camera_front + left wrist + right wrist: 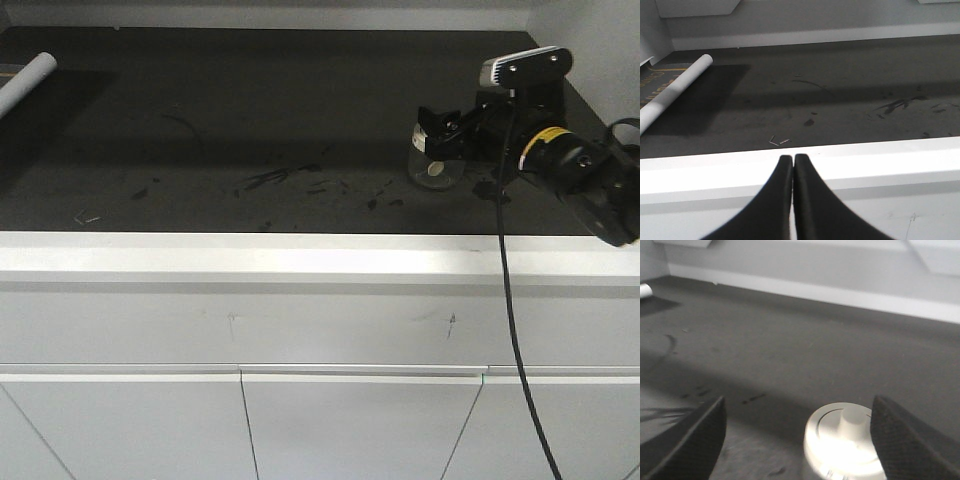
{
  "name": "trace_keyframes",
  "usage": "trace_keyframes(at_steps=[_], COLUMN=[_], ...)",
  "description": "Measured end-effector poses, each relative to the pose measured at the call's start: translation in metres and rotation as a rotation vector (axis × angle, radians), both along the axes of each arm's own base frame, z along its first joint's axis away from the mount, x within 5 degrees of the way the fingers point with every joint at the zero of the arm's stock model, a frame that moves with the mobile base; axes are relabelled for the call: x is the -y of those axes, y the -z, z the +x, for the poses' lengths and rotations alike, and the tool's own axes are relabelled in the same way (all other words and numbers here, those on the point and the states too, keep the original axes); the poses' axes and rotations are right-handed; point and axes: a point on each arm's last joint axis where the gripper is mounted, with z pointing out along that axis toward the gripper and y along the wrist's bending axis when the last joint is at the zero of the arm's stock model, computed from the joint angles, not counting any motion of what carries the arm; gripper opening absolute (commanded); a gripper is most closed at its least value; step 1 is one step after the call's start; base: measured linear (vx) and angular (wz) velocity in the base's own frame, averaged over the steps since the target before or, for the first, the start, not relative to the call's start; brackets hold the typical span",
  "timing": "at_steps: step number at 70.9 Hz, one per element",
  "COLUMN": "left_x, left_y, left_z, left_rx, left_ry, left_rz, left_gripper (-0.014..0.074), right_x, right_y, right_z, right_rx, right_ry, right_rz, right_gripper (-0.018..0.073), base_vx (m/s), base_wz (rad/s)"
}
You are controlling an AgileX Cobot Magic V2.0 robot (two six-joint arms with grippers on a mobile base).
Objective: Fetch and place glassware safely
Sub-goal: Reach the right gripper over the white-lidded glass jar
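The glass jar (436, 172) with its cream-white knobbed lid (846, 440) stands on the dark counter at the right. My right gripper (433, 135) hovers just above and over it, jaws wide open; in the right wrist view the gripper (797, 412) has the lid between the fingers, close to the right finger (910, 440). My left gripper (793, 159) is shut and empty, in front of the counter's white front edge; it is out of the front view.
A white tube-shaped cylinder (26, 82) lies at the far left of the counter, also in the left wrist view (675, 90). Dark scuff marks (270, 177) are on the counter. A black cable (512, 320) hangs over the white cabinet front (300, 320).
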Motion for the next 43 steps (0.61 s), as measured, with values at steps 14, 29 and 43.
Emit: trace_keyframes(at_steps=[14, 29, 43], left_x=[0.000, 0.000, 0.000], left_y=[0.000, 0.000, 0.000], left_z=[0.000, 0.000, 0.000], left_rx=[0.000, 0.000, 0.000], left_ry=[0.000, 0.000, 0.000], left_rz=[0.000, 0.000, 0.000], left_gripper=[-0.0007, -0.0007, -0.0007], right_x=[-0.002, -0.003, -0.001], right_y=[0.022, 0.040, 0.060], right_z=[0.041, 0.069, 0.080], right_rx=[-0.023, -0.021, -0.036], right_ry=[0.022, 0.026, 0.063], right_rz=[0.005, -0.012, -0.005], right_gripper=[0.0566, 0.0561, 0.0544], base_vx=[0.00, 0.00, 0.00], base_wz=[0.00, 0.00, 0.00])
